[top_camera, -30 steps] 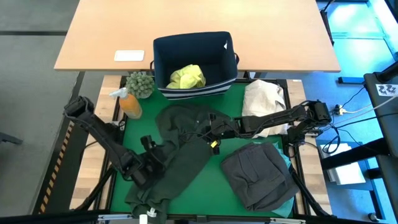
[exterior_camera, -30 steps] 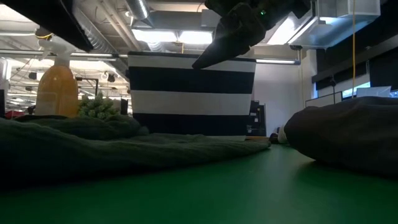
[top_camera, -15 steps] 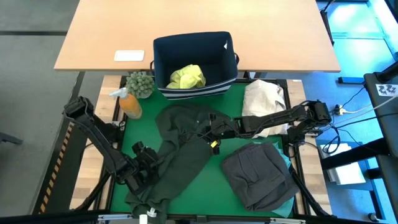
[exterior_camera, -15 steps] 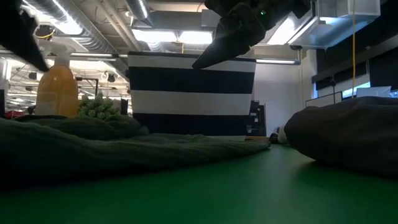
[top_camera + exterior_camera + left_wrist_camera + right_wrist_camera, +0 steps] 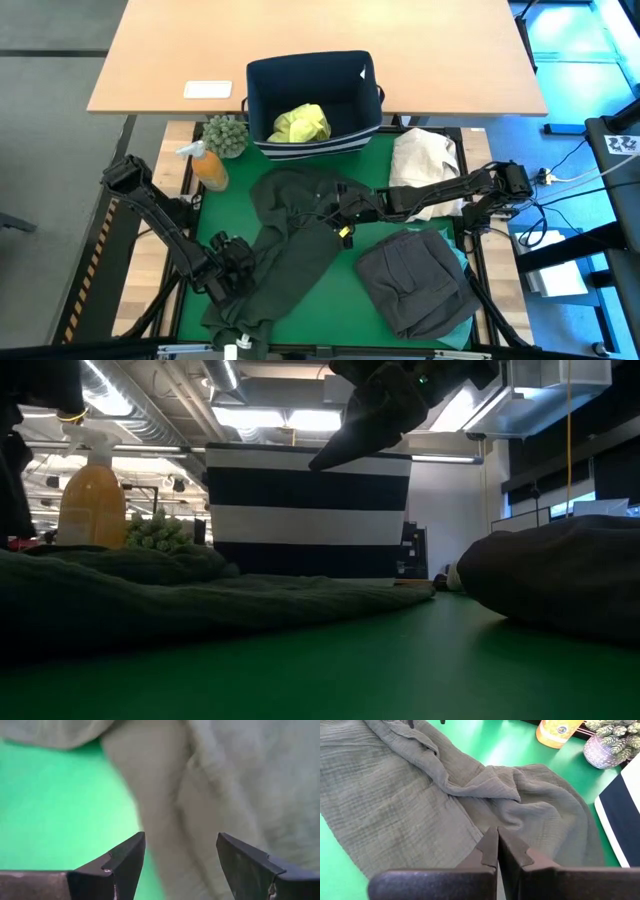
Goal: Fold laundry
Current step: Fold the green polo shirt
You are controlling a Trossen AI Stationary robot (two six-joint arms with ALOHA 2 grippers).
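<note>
Sprawling across the green mat's middle, dark olive crinkled cloth garment (image 5: 290,240). Left gripper (image 5: 232,262), jaws apart, at its left edge. Right gripper (image 5: 345,212), jaws together; low view alone shows it raised.

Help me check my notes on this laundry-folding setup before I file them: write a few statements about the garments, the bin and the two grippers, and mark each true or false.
1. The left gripper is open, at the edge of the dark olive garment. True.
2. The right gripper stands wide open. False: its fingers are shut, over the dark olive garment.
3. The yellow-green shirt lies inside the navy bin. True.
4. The charcoal grey garment lies on the left arm's side of the green mat. False: it lies on the right arm's side.
5. The orange spray bottle stands beside the small potted plant. True.
</note>
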